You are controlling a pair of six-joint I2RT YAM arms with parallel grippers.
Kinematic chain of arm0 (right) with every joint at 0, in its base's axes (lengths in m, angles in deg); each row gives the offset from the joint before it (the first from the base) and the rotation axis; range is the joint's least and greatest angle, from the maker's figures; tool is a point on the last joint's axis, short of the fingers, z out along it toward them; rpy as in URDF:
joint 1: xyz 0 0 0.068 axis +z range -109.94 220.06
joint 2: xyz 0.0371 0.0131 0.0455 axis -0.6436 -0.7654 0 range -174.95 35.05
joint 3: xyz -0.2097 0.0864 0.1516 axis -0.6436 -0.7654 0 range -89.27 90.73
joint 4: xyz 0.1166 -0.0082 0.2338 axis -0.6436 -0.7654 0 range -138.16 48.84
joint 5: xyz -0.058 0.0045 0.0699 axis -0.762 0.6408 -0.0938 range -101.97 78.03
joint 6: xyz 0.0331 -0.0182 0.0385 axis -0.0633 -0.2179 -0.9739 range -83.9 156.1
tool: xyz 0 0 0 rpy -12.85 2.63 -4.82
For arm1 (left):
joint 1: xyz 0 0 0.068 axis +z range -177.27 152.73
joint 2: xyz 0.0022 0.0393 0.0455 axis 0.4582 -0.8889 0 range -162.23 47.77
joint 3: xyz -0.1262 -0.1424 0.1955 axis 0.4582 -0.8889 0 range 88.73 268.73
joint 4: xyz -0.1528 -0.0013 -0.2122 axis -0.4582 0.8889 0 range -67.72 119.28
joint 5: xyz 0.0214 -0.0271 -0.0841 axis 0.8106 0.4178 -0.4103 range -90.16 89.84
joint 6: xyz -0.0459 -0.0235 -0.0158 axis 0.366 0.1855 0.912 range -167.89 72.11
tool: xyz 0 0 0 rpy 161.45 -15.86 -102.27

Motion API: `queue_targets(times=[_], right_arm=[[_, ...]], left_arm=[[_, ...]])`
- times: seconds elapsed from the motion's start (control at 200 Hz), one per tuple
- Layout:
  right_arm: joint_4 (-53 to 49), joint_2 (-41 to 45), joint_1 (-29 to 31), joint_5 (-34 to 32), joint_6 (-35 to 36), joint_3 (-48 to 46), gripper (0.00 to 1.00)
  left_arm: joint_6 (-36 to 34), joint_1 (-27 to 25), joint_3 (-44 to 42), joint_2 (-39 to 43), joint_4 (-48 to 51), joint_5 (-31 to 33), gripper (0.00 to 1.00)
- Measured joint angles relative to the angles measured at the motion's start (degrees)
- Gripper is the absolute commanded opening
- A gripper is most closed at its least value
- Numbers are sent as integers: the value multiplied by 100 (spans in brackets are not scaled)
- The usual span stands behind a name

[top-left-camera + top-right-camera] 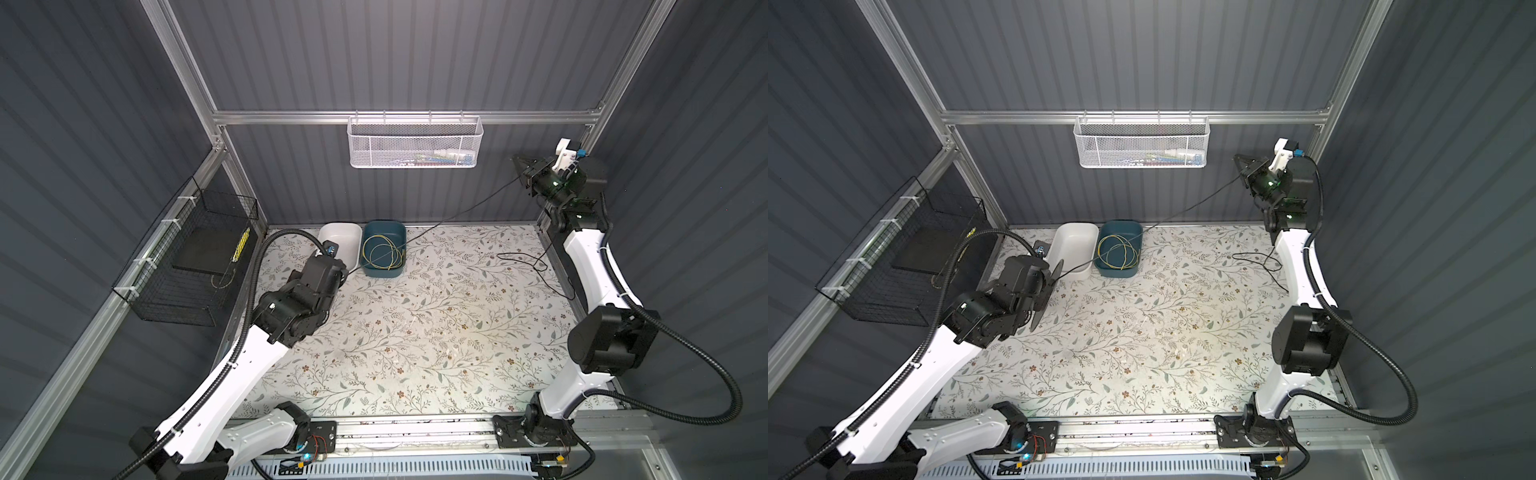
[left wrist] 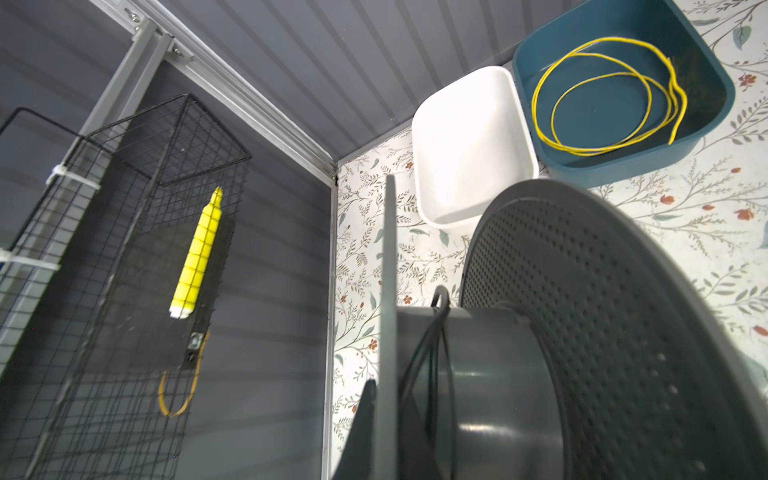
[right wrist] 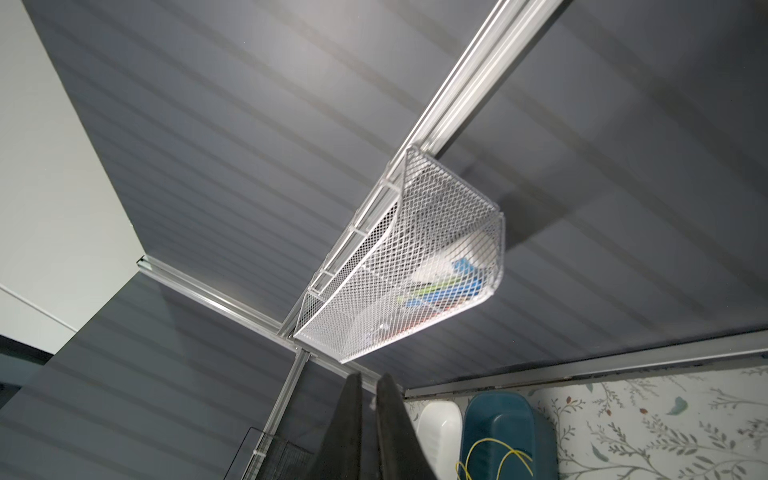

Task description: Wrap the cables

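My left gripper (image 2: 388,390) is shut on the thin flange of a grey spool (image 2: 498,374), held well above the table at the left (image 1: 1046,291). A few turns of the black cable (image 2: 432,332) lie on the spool's hub. From there the black cable (image 1: 469,205) runs taut over the teal bin up to my right gripper (image 1: 519,172), raised high at the back right and shut on it. In the right wrist view the fingers (image 3: 370,380) stand almost together. The cable's slack tail (image 1: 523,259) lies looped on the table. A yellow cable (image 2: 535,104) lies coiled in the teal bin.
A teal bin (image 1: 384,224) and a white bin (image 1: 340,226) stand side by side at the back of the floral table. A black wire basket (image 1: 183,266) with a yellow marker (image 1: 241,245) hangs on the left wall. A white mesh basket (image 1: 415,141) hangs on the back rail.
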Motion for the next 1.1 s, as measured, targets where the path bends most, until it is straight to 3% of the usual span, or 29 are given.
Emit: queue_targets(times=[0.095,0.215,0.365,0.595,0.735,1.1], right_arm=[[-188,-422,-17,-70,42,437,0],[-546,-929,59,-247,140,962,0],[-949,-1556,221,-507,291,1521,0],[-1488,-2055,289,-955,599,1744,0],[-1445,-1904,382,-1309,944,1008,0],[-835,-903,1283,-2076,1823,-2415,0]], left_arm=[[11,0,302,22,363,-2,0],[17,0,940,-15,721,-208,0],[-59,-2,1513,-26,1045,-807,0],[-315,-2,1620,-24,1257,-1773,0],[-328,0,2050,-46,1246,-2291,0],[144,0,3873,-973,35,-3545,0]])
